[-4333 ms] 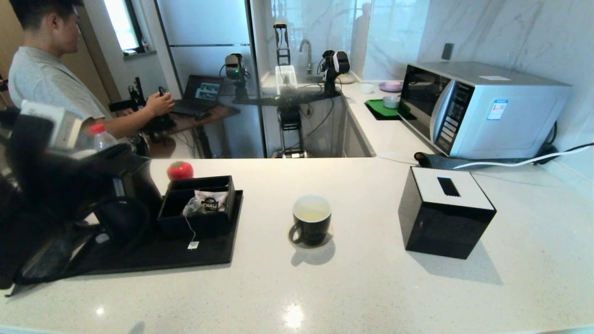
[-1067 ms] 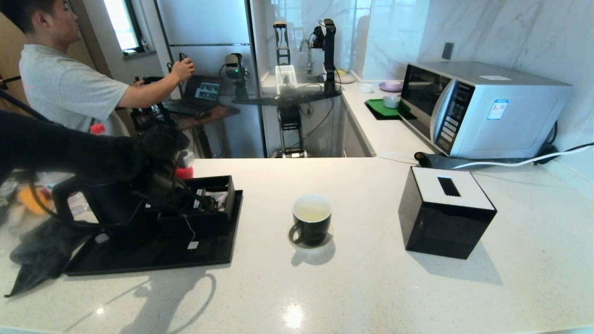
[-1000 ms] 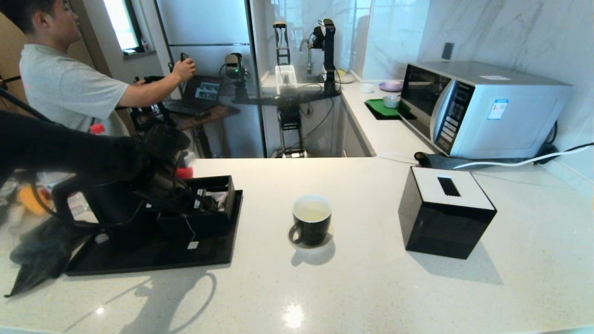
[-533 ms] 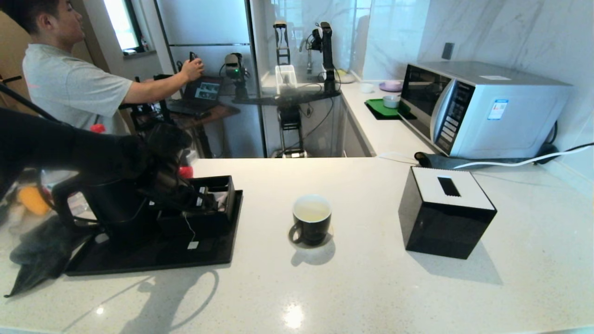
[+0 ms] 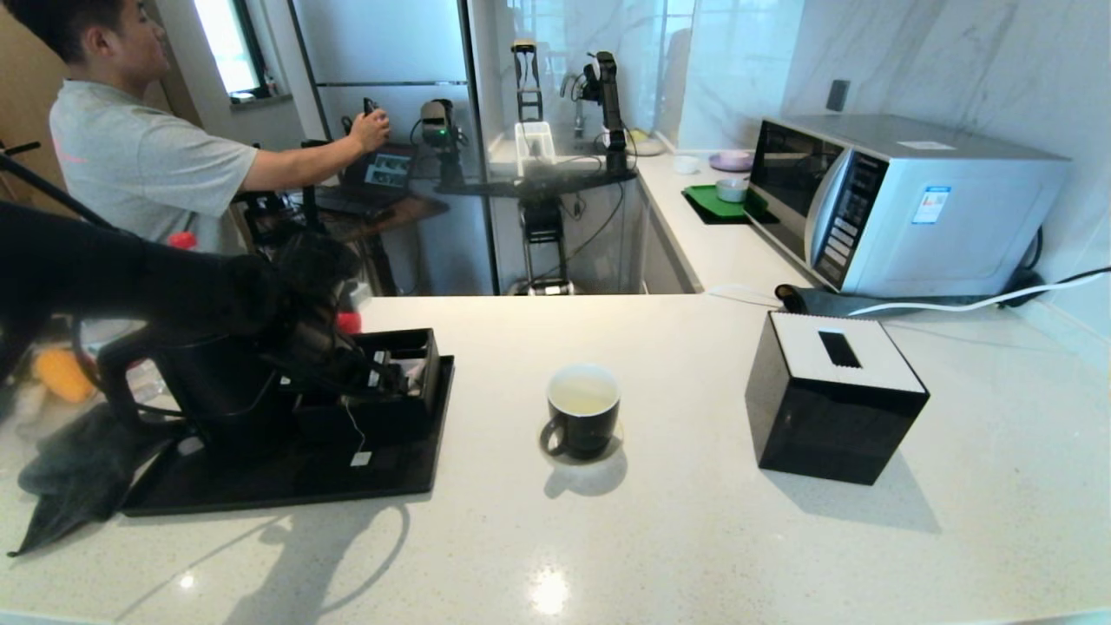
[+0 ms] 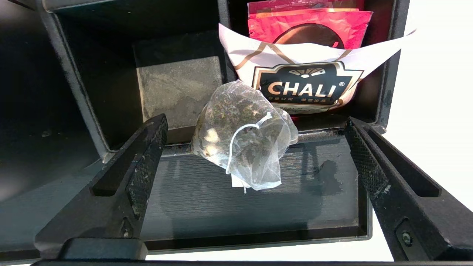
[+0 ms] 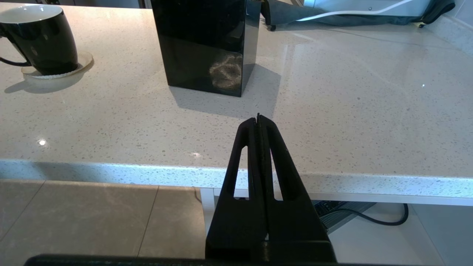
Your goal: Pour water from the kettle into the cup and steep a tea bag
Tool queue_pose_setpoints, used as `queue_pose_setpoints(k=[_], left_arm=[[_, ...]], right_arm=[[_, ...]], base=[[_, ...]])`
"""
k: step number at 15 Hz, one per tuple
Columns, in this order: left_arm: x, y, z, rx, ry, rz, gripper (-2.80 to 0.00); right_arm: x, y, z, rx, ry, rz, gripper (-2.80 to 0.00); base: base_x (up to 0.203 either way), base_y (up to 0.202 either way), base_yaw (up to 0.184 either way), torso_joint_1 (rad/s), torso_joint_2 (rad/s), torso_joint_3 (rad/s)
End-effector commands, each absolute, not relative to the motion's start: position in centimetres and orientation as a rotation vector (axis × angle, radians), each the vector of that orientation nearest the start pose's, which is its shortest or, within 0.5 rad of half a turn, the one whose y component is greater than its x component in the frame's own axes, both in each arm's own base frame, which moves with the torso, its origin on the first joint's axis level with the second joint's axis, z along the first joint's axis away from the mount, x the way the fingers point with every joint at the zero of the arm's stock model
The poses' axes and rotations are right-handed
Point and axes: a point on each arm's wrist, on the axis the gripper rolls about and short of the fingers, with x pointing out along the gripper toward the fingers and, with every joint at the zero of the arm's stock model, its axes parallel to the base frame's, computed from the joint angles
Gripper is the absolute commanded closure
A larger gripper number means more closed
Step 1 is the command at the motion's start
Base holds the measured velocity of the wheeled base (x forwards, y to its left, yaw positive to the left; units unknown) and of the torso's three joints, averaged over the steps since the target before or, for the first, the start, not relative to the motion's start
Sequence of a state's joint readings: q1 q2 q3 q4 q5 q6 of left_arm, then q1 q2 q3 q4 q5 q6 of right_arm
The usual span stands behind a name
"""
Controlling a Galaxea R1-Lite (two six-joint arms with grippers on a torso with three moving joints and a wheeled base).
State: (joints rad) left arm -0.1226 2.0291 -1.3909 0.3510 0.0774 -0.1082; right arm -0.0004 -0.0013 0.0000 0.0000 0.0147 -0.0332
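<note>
One tea bag (image 6: 244,147) between two spread left claw (image 6: 255,147) fingers (image 6: 142,162).

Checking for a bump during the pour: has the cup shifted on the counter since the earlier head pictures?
No. The cup stands at the same spot beside the black tissue box as in every earlier head picture.

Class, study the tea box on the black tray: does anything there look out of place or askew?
Yes. The tea bag is not tucked inside the tea box like the CHALI sachet; it slumps over the front edge, with its string trailing down onto the black tray. The open left gripper flanks it without touching.
</note>
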Motion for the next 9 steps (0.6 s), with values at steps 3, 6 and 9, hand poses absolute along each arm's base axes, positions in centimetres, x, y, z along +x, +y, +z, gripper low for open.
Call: queue_pose_setpoints(k=[3, 6, 9], left_arm=[[37.20, -4.41, 13.95, -0.004, 0.987, 0.015, 0.00], [37.20, -4.41, 13.97, -0.006, 0.986, 0.014, 0.00], [37.20, -4.41, 13.97, -0.006, 0.986, 0.014, 0.00]], right_arm=[[-2.28, 0.04, 7.55, -0.034, 0.000, 0.015, 0.00], [-2.28, 0.03, 7.55, -0.034, 0.000, 0.015, 0.00], [-2.28, 0.03, 7.55, -0.034, 0.000, 0.015, 0.00]], base=[[0.000, 0.000, 0.000, 0.000, 0.00, 0.000], [0.000, 0.000, 0.000, 0.000, 0.00, 0.000], [0.000, 0.000, 0.000, 0.000, 0.00, 0.000]])
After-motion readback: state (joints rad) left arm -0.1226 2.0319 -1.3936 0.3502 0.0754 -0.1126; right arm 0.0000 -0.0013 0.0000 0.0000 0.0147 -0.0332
